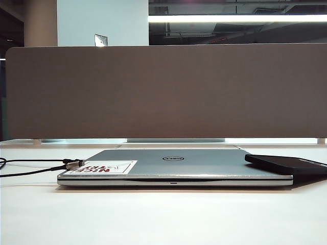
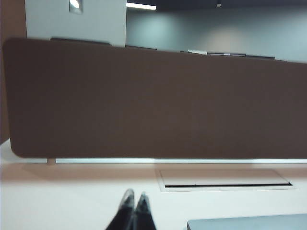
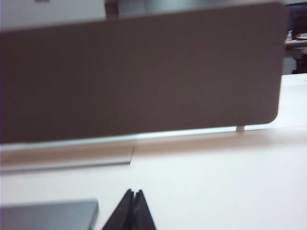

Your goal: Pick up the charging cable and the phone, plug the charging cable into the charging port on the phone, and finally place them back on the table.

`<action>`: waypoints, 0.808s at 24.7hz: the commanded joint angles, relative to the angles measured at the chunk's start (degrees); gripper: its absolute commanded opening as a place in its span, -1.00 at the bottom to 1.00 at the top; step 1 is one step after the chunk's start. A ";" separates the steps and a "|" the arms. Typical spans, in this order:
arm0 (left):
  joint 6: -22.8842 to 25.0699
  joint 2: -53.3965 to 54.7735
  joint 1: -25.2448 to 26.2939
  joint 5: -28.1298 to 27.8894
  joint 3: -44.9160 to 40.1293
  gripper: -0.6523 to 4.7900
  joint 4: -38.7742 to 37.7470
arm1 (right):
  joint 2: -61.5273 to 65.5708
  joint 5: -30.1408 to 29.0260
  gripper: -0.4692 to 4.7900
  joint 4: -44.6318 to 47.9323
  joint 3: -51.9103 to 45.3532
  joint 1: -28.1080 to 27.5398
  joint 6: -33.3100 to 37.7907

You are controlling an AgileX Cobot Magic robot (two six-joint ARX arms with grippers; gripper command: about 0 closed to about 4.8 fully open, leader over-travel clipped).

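Phone (image 1: 286,164) sat toward the counter's (image 1: 163,214) right edge, half resting on the closed laptop's (image 1: 173,166) right corner. Charging cable (image 1: 36,167) came in from the left edge, plug touching the laptop. Both left fingers (image 2: 133,211) and right fingers (image 3: 133,208) were pressed together, empty, low over the counter. Divider panel (image 1: 163,92) stood behind.

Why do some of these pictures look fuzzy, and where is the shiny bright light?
Exterior view: sharp; a bright light strip glows above the brown divider, and the laptop casts a thin shadow on the table. Left wrist view: soft and blurry, the shut left gripper dark. Right wrist view: also blurry, the shut right gripper dark against the pale table.
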 commanded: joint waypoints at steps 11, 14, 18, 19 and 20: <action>0.59 27.96 -1.20 0.24 18.60 -0.78 -1.14 | 17.99 -0.22 -0.83 -3.34 18.80 0.11 2.89; 3.06 32.92 -4.39 0.24 20.68 -0.78 -1.25 | 22.29 -2.16 -0.83 -3.45 21.88 0.11 2.89; 7.98 36.52 -9.07 0.24 21.77 -0.78 -4.50 | 26.60 -4.74 -0.83 -3.48 23.78 0.15 4.39; 8.55 36.92 -9.77 0.24 21.77 -0.78 -5.14 | 27.61 -5.35 -0.83 -3.45 23.96 0.17 5.64; 9.40 37.44 -10.54 0.24 21.77 -0.78 -6.01 | 28.57 -5.75 -0.83 -3.76 24.28 0.15 6.67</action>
